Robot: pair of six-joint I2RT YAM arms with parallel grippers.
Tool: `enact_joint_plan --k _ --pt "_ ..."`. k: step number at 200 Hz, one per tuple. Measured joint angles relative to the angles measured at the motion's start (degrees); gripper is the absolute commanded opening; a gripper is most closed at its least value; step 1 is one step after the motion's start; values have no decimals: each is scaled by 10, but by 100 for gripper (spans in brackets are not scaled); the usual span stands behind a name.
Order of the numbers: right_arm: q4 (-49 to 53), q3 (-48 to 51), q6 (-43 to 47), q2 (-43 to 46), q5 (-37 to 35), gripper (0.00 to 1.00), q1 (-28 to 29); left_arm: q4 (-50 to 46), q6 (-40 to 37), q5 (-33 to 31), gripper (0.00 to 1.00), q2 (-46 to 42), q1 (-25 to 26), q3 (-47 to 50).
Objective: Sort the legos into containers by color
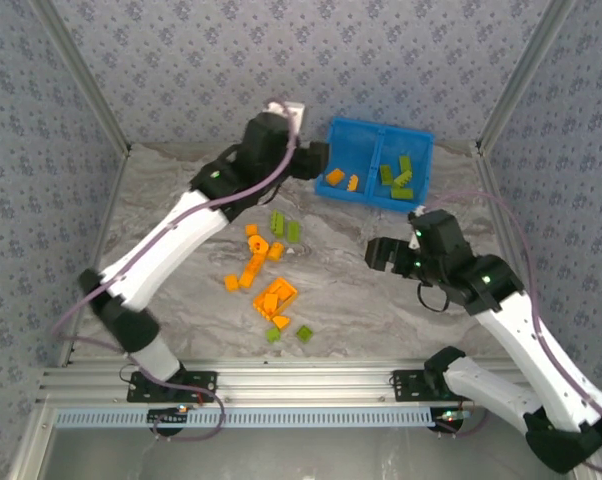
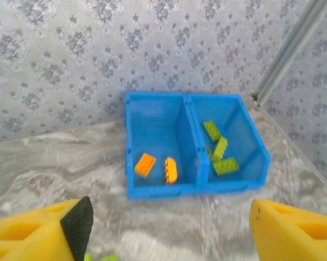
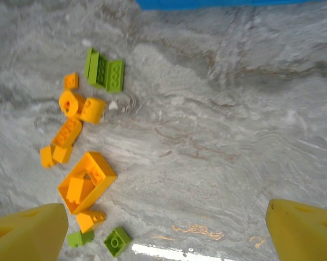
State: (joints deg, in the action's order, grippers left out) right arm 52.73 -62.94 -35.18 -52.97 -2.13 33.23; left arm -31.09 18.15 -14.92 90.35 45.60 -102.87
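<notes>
Across the grey marbled table [image 1: 381, 300] two white arms reach from the near edge: the left arm [image 1: 171, 240] stretches far toward the back, and the right arm [image 1: 521, 330] bends in over the right middle

At the back right sits the blue bin [image 1: 356, 148], split by a divider into a left compartment [image 2: 155, 125] and a right compartment [image 2: 237, 122]

The left gripper [image 1: 318, 160] hangs just beside the bin's left side, its yellow fingers [image 2: 38, 231] spread wide with nothing between them. The right gripper [image 1: 383, 255] hovers over bare table in front of the bin, its jaws likewise spread wide and empty

Left of centre on the table lies a loose scatter of legos. The hollow orange piece with raised walls is the biggest, with a small orange brick [image 3: 75, 189] resting inside it. Beyond it is a cluster of small orange bricks [image 3: 71, 117], and farther still a pair of lime-green bricks [image 3: 105, 72] lying side by side. Two small green bricks [image 3: 117, 241] sit nearest the arms' bases

Inside the bin, two orange bricks [image 2: 145, 165] lie in the left compartment, and several lime-green ones [image 2: 225, 166] lie in the right compartment
</notes>
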Motion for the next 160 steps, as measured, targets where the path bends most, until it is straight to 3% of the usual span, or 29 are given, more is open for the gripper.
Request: enact_joint_plan --k 32,77,113,160 --pt "-21 -48 21 -136 -20 98 77 -16 -11 25 89 -175 -2 225" --pt "-92 -101 57 -321 -19 98 153 -106 51 3 94 -358 -10 427" --pt "-111 -176 68 -479 -26 94 178 -171 134 -40 99 -466 -28 514" --pt "-120 -322 10 -649 -36 93 174 -187 174 -57 100 -490 -31 537"
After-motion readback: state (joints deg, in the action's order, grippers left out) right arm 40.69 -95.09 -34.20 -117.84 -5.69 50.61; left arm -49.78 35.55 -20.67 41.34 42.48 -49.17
